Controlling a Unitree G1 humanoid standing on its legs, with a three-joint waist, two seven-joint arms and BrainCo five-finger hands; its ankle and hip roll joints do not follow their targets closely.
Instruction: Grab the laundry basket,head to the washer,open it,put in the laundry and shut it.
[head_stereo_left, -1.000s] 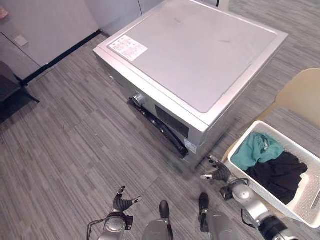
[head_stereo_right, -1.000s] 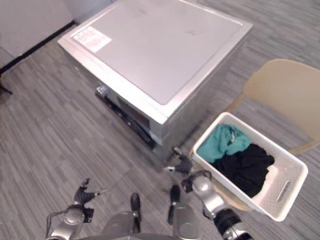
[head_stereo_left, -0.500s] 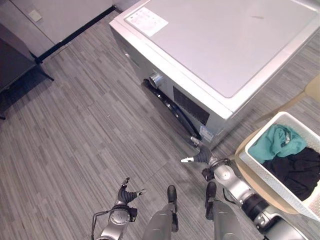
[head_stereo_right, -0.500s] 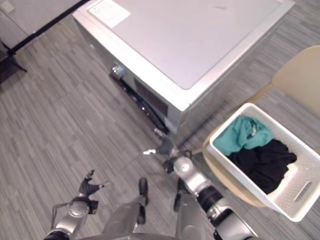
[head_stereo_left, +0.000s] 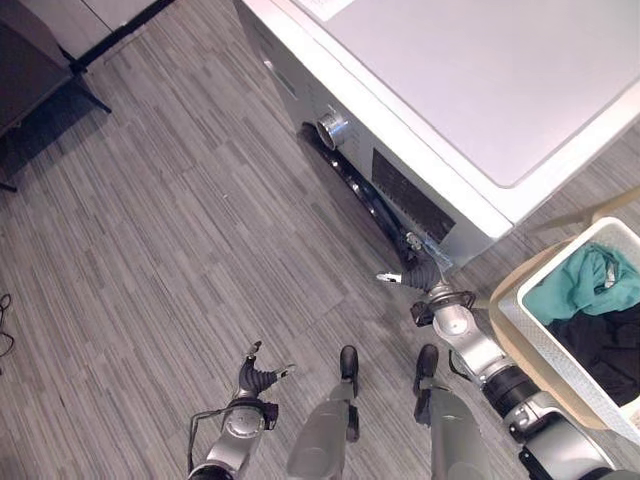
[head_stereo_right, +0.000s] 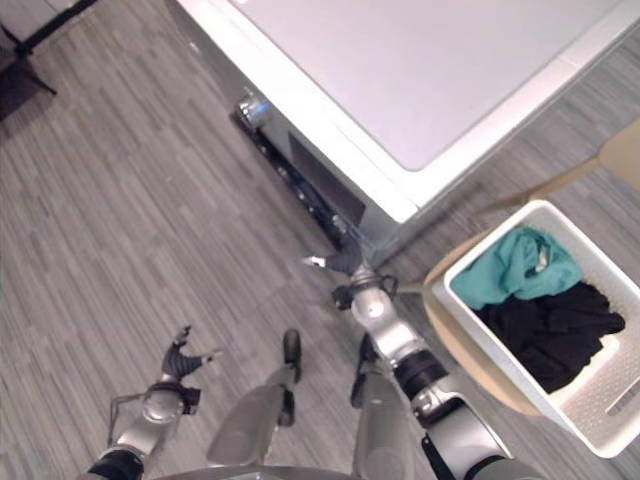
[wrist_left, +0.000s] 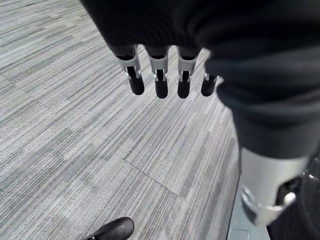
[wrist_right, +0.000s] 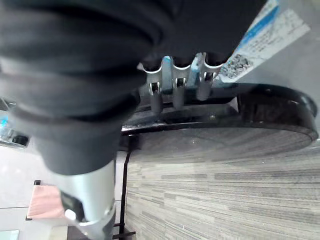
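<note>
Now the right hand (head_stereo_left: 418, 267), fingers straight, touches the washer (head_stereo_left: 480, 90) door (wrist_right: 225, 112) rim; hooking fingertips behind its edge should help. Beside its arm sits the laundry basket (head_stereo_right: 500, 345).

The square silver-grey washer (head_stereo_left: 480, 90) has a smooth, matt lid that looks like painted metal, and its round black door (wrist_right: 235, 115) is glossy, probably plastic or glass. The white slotted laundry basket (head_stereo_right: 520, 345) looks like hard plastic, holding soft, crumpled teal cloth (head_stereo_right: 515, 265) and matt black cloth (head_stereo_right: 555, 330). The grey striped floor (head_stereo_left: 170, 220) looks matt, perhaps woven carpet tile.
</note>
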